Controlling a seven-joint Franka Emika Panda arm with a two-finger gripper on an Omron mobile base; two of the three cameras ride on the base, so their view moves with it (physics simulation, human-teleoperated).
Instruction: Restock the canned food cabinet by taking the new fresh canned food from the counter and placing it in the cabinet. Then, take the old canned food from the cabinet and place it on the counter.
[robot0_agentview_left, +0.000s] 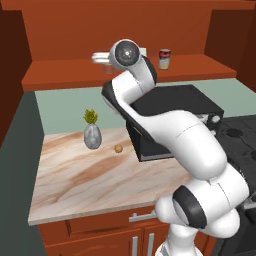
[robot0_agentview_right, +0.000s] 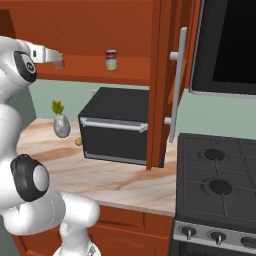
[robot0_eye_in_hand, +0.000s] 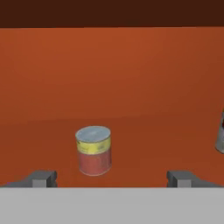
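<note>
Jaws spread wide and holding nothing, the gripper lines up on the old canned food standing on the cabinet shelf, apparently ready to grasp it.

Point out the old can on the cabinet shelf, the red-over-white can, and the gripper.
old can (robot0_eye_in_hand: 93, 151): hand view, middle of its label.
red-over-white can (robot0_agentview_left: 164, 59): left base view, middle of its side.
gripper (robot0_eye_in_hand: 113, 178): hand view, midway between the open fingertips.
</note>
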